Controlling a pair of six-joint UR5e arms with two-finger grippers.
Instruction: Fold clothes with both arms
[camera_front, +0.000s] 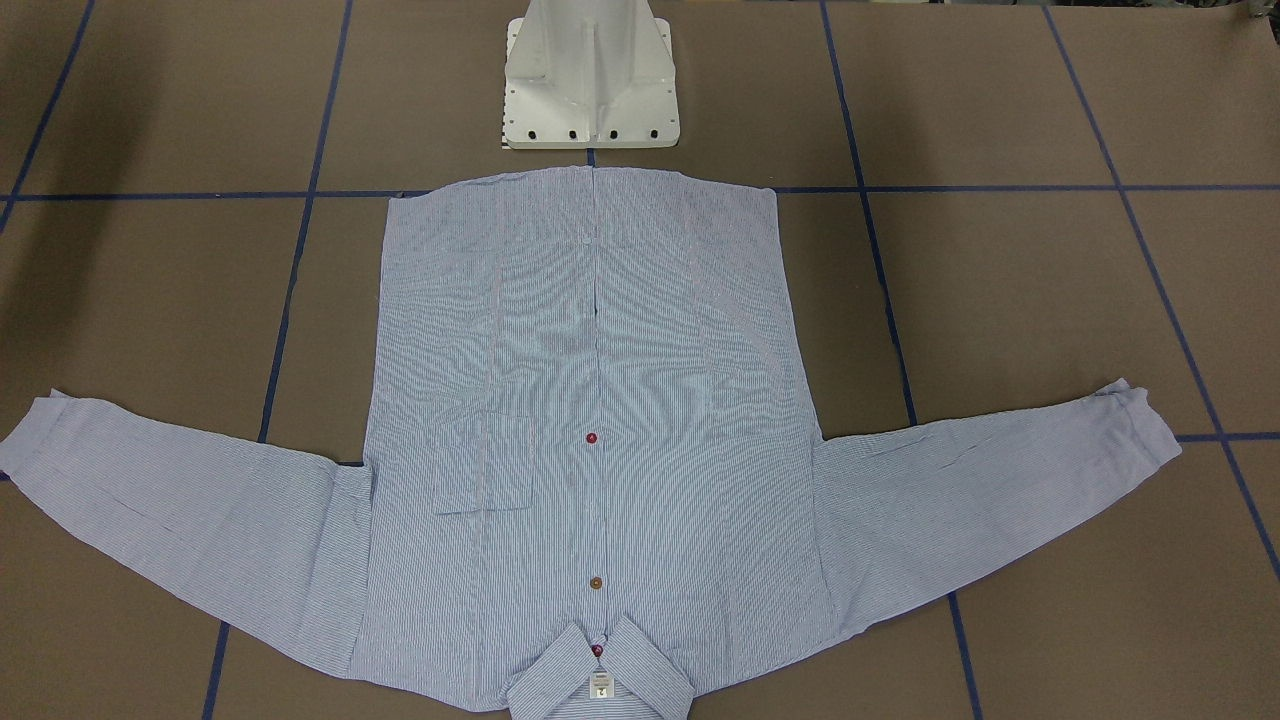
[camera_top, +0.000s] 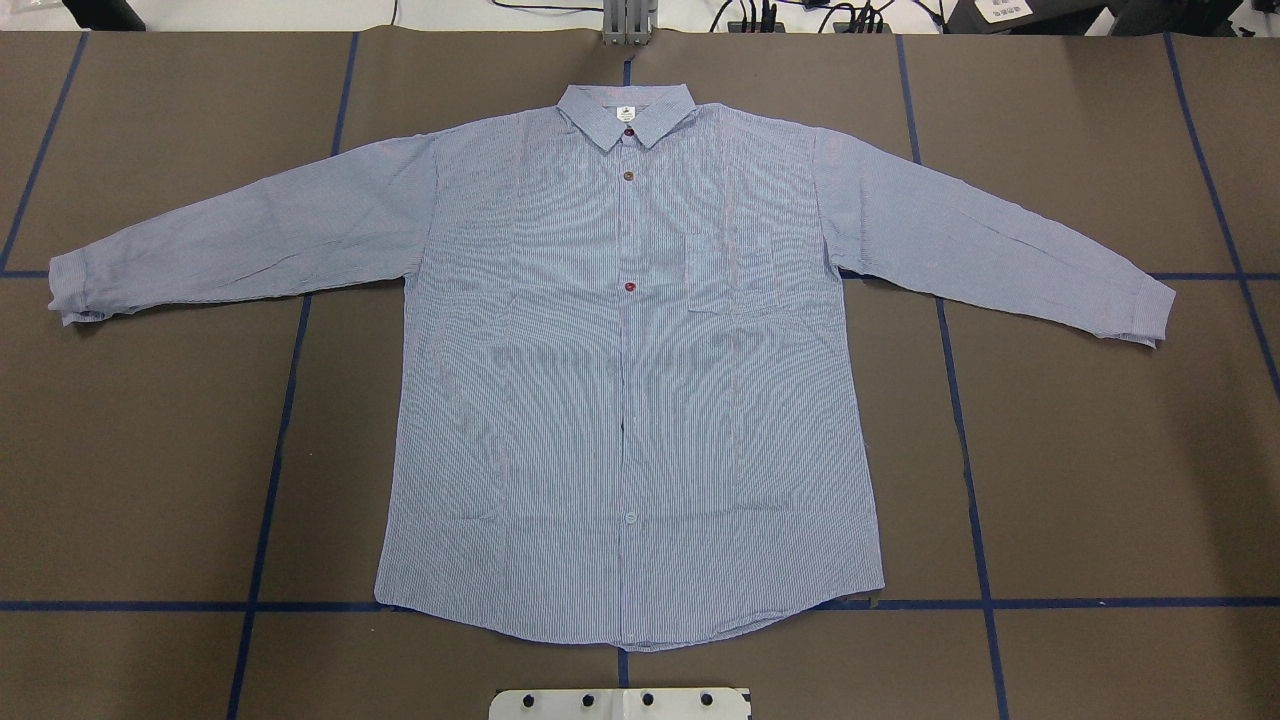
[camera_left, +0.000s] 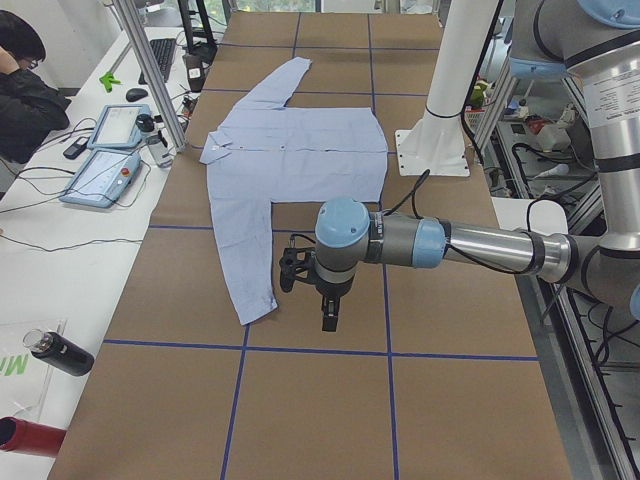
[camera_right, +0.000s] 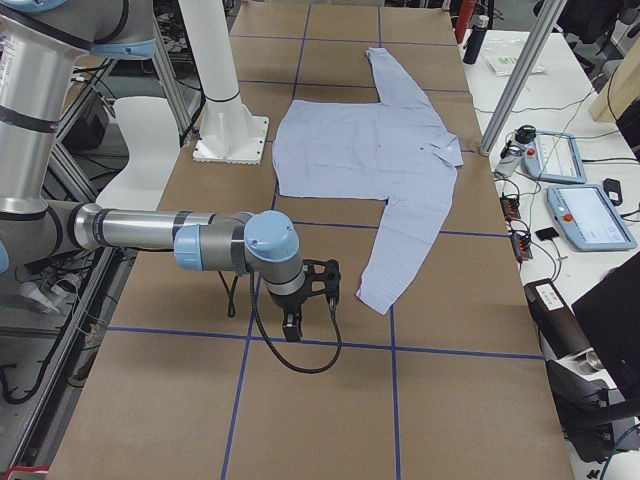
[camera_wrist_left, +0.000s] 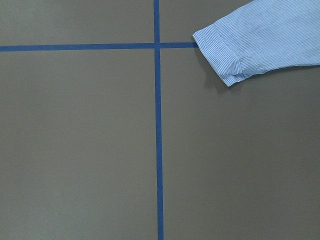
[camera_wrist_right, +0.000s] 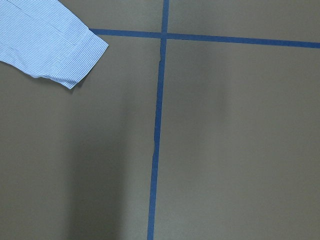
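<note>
The striped blue-and-white shirt (camera_top: 620, 380) lies flat and face up on the brown table, buttoned, both sleeves spread outward, collar away from the robot base; it also shows in the front view (camera_front: 590, 400). My left gripper (camera_left: 312, 292) hangs over the table just beyond the near sleeve cuff (camera_wrist_left: 227, 55). My right gripper (camera_right: 300, 300) hangs just beyond the other cuff (camera_wrist_right: 60, 52). Both grippers show only in the side views, so I cannot tell whether they are open or shut. Neither touches the shirt.
The white pedestal base (camera_front: 590, 80) stands at the shirt's hem side. Blue tape lines (camera_top: 290, 400) grid the table. A side bench holds control tablets (camera_left: 105, 170) and a dark bottle (camera_left: 60, 355); a seated person (camera_left: 25, 90) is beside it.
</note>
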